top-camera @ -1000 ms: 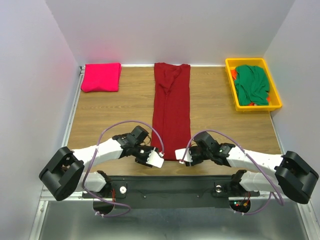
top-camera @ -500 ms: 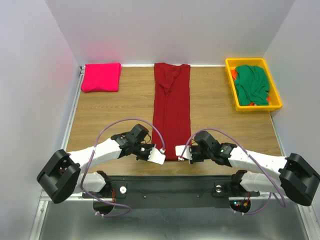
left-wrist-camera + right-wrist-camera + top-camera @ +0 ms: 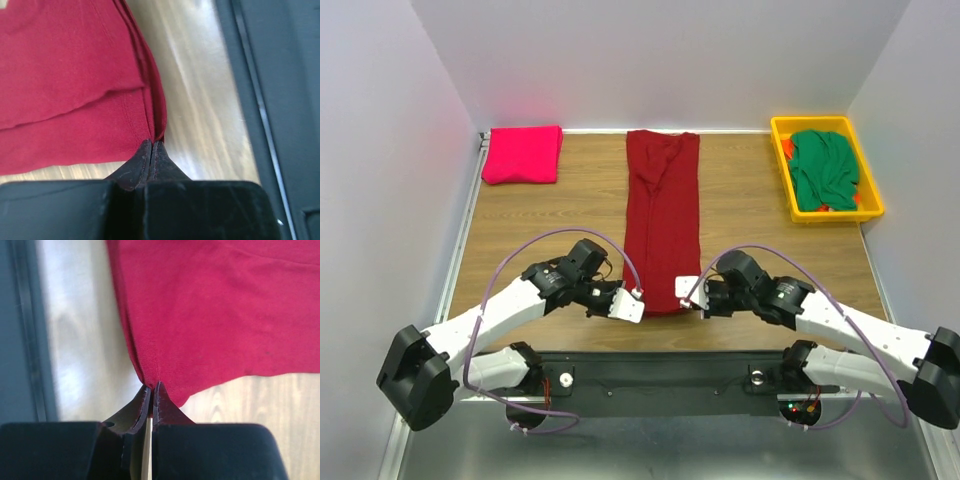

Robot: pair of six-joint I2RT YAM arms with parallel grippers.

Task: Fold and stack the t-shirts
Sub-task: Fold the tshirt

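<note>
The maroon t-shirt (image 3: pixel 662 215) lies as a long narrow strip down the middle of the table, its sides folded in. My left gripper (image 3: pixel 638 304) is shut on the near left corner of its hem (image 3: pixel 155 131). My right gripper (image 3: pixel 684 291) is shut on the near right corner of the hem (image 3: pixel 150 377). Both corners are lifted a little off the wood. The pink t-shirt (image 3: pixel 523 154) lies folded at the far left corner. The green t-shirt (image 3: pixel 824 169) is crumpled in the yellow bin (image 3: pixel 873 197) at the far right.
The wooden table (image 3: pixel 540 225) has a metal rail on its left side and a black base plate (image 3: pixel 660 365) along its near edge. White walls close in the left, right and back. Orange cloth shows under the green shirt in the bin.
Both grippers have moved slightly away from the near edge with the maroon shirt's hem corners, and the hem has lifted and drawn toward the far side. Both arms have raised their elbows.
</note>
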